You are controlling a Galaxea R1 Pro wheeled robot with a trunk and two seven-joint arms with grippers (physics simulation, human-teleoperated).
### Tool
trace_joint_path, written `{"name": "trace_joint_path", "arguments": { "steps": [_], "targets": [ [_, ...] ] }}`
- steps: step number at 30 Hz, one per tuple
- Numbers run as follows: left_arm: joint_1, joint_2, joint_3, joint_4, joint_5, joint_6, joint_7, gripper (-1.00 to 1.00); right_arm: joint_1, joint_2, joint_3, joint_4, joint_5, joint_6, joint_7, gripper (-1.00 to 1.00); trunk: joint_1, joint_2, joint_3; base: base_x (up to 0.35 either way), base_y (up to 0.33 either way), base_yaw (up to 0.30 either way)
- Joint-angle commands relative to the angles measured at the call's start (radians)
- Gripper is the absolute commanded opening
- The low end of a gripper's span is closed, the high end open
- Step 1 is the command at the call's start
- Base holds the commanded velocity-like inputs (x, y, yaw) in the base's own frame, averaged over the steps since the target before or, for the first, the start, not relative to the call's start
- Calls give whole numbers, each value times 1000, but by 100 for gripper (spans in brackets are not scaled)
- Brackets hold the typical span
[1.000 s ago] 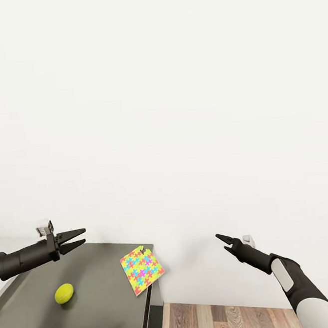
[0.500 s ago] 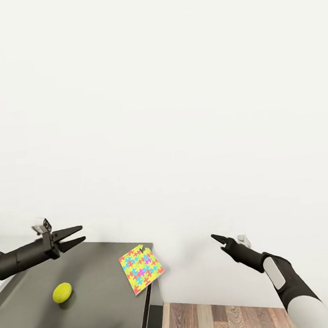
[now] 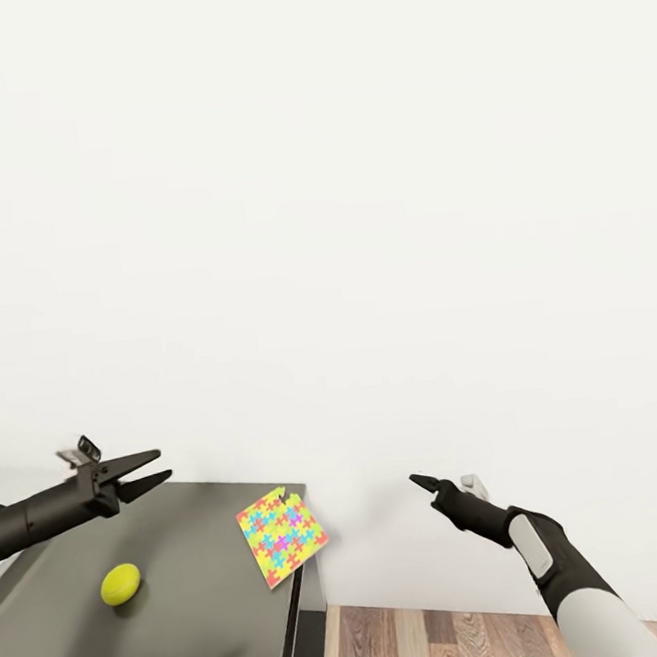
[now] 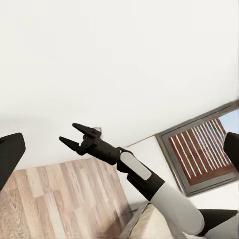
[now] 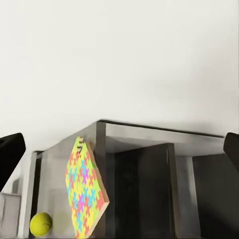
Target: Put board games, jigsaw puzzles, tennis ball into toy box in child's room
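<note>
Two toys are listed on the dark-grey worktop (image 3: 196, 622). Item one: tennis ball (image 3: 120, 584), small, round, yellow-green, judged light and liable to roll; best pinched across its middle. Item two: jigsaw puzzle (image 3: 281, 536), thin stiff board, multicolour interlocking print, orange edge, lying at the corner and partly overhanging it; judged light, best taken by the overhanging edge. Left gripper (image 3: 153, 467) is held above the worktop, jaws parted, empty. Right gripper (image 4: 74, 135) is held over wood-plank floor (image 3: 449, 643), jaws parted, empty.
</note>
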Motion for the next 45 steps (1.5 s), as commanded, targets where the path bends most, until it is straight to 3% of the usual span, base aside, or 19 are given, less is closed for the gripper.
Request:
{"name": "trace_joint_path", "arguments": {
  "steps": [1,10,16,24,39,45],
  "targets": [
    [0,3,-5,-2,-3,4,-16,100,-2,6,-4,1,-4,10,1,100,4,-8,-4,0,0,0],
    [9,27,-78,-34,-4,4,-139,100,-9,34,-5,7,-7,74,9,100,39,-71,-33,0,0,0],
    [10,29,-109,-52,-4,4,-159,100,-10,40,-5,7,-7,156,33,100,62,-113,-51,0,0,0],
    [10,28,-172,-62,-4,4,-165,100,-13,81,-4,7,-6,188,57,100,92,-169,-77,0,0,0],
    [4,16,-186,-65,-4,4,-165,100,-14,95,3,4,-3,200,66,100,150,-274,-124,0,0,0],
    [-1,19,-185,-63,-5,4,-165,100,-15,92,46,-1,2,197,68,100,173,-316,-142,0,0,0]
  ]
}}
